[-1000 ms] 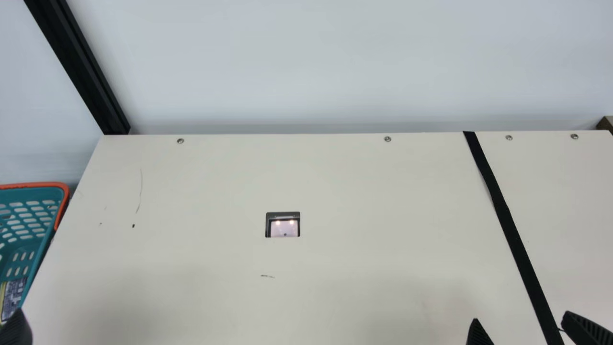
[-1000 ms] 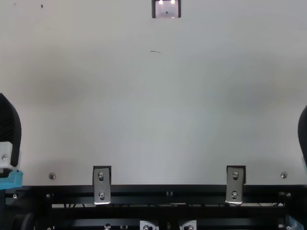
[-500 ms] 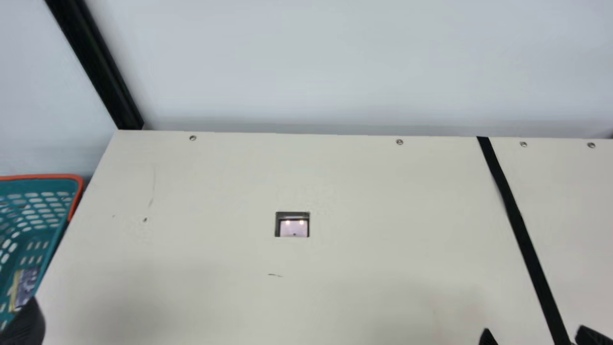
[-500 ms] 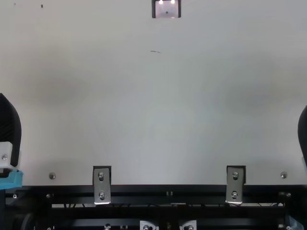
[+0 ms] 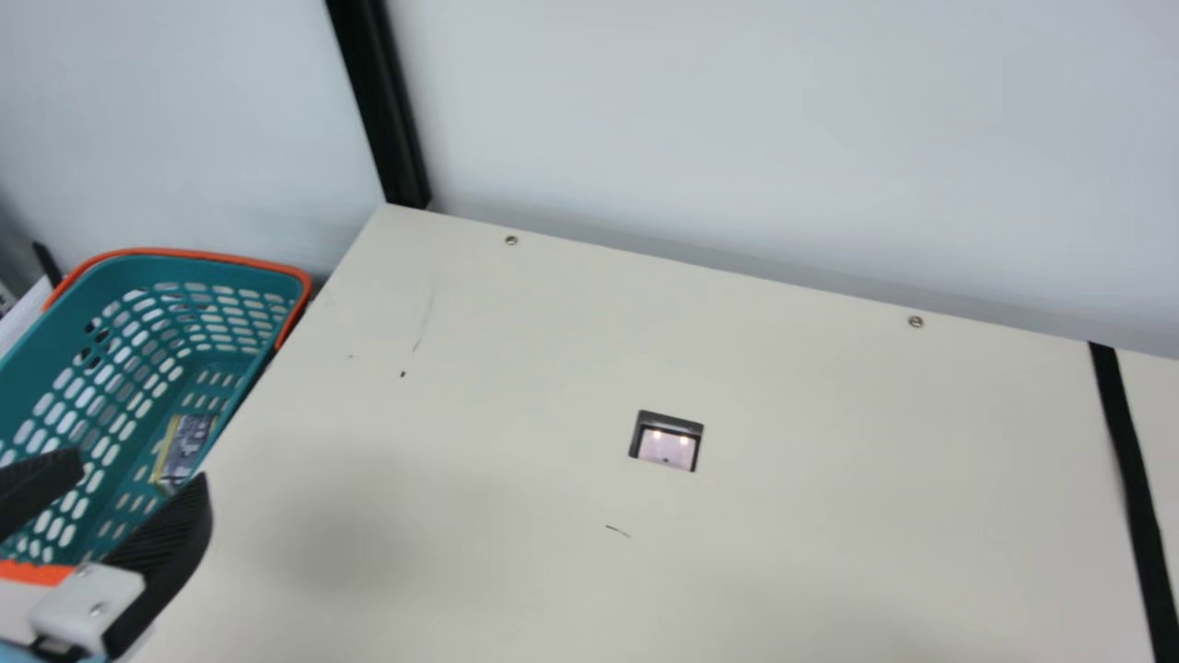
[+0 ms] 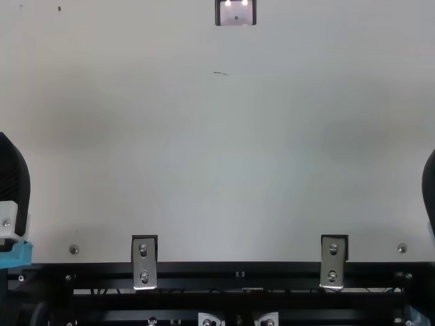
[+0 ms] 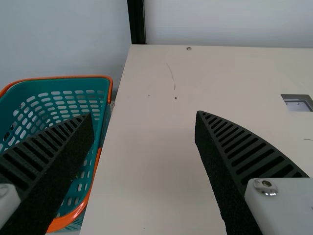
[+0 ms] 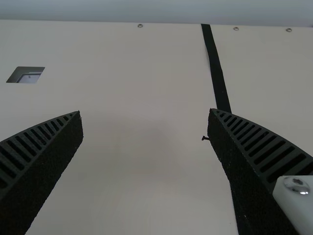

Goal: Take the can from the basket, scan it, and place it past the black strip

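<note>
"Containers?"
"Teal plastic basket (image 5: 249,276), slotted walls, rounded corners, orange rim. The can (image 5: 184,449), dark-and-yellow printed, lies inside."
"Hands?"
"Left hand (image 5: 140,468): ribbed black fingers spread wide, holding nothing. Right hand (image 6: 429,190): same ribbing, also wide apart and empty."
"Surface?"
"Smooth cream worktop (image 5: 783,516); flat black strip (image 5: 1134,479); rectangular recess (image 5: 668,446), lit inside."

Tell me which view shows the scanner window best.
The main view: the whole scanner window is in frame, with two lights inside. The top view and left wrist view crop it; the right wrist view shows it at a slant.
</note>
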Robot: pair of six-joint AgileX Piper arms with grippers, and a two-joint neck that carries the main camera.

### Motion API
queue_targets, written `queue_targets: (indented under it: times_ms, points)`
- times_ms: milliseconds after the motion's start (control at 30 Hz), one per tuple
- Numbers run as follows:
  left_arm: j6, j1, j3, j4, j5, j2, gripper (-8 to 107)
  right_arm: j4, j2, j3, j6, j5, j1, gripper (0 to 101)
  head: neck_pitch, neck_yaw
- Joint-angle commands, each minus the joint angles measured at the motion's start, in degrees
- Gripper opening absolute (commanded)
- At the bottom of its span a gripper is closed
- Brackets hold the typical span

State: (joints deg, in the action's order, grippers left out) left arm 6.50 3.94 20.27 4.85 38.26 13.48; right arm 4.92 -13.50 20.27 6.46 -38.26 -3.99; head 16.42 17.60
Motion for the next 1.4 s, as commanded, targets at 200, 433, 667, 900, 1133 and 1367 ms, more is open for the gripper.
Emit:
queue_targets:
  times_ms: [200,433,667,900,1133,1367]
  points:
    - [0.0,0.0,0.0,0.0,0.0,0.0,90,0.0,0.0,0.0,0.0,0.0,0.0,101,4.42,6.72]
    - [0.0,0.0,0.0,0.0,0.0,0.0,90,0.0,0.0,0.0,0.0,0.0,0.0,101,6.1,8.18]
    - [0.0,0.0,0.0,0.0,0.0,0.0,90,0.0,0.0,0.0,0.0,0.0,0.0,101,6.1,8.18]
    - [0.08,-0.7,0.56,0.35,0.57,0.81,90,0.0,0.0,0.0,0.0,0.0,0.0,101,6.1,8.18]
    - [2.21,-3.03,5.04,1.78,0.58,6.17,90,0.0,0.0,0.0,0.0,0.0,0.0,101,6.1,8.18]
    - [5.54,-5.6,11.73,4.29,0.79,14.75,90,0.0,0.0,0.0,0.0,0.0,0.0,101,6.1,8.18]
